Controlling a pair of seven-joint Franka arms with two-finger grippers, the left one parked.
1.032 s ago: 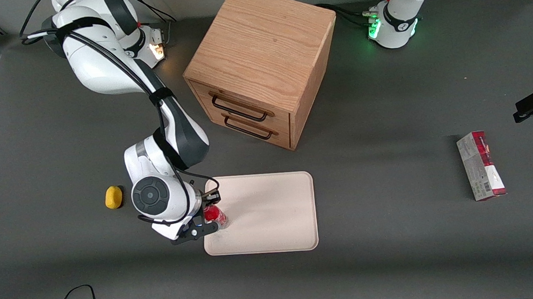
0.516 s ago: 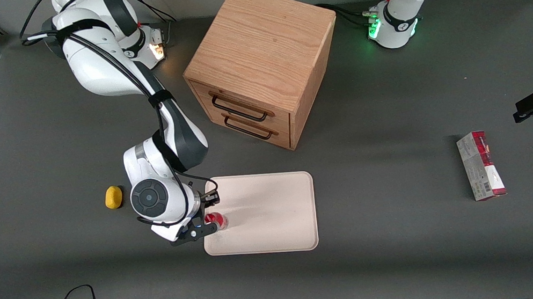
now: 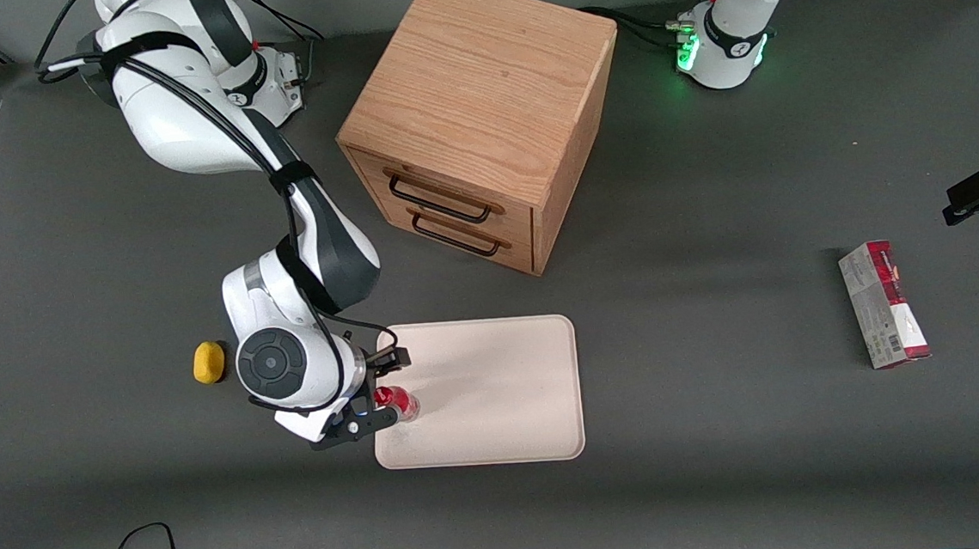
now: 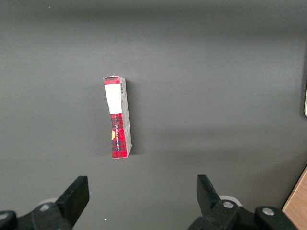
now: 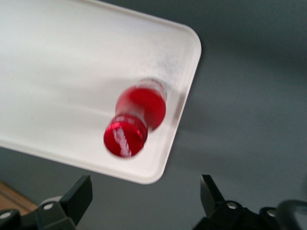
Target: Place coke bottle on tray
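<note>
The coke bottle [image 3: 397, 403] stands upright on the tray [image 3: 498, 394], close to the tray's corner nearest the working arm and the front camera. The right wrist view looks down on the bottle's red cap [image 5: 125, 137], with the coke bottle [image 5: 141, 108] just inside the rim of the cream tray [image 5: 57, 72]. My gripper [image 3: 385, 390] hovers over that tray edge, open. Its two black fingers stand wide apart with nothing between them, and the gripper [image 5: 146, 197] sits over the tray's edge, just above the bottle.
A wooden two-drawer cabinet [image 3: 478, 112] stands farther from the front camera than the tray. A small yellow object [image 3: 209, 362] lies beside the arm's wrist. A red-and-grey carton [image 3: 883, 303] lies toward the parked arm's end, and the carton [image 4: 117, 117] also shows under the parked gripper.
My gripper has let go of the bottle: its fingers spread apart and it rose slightly. The bottle stays standing on the tray.
</note>
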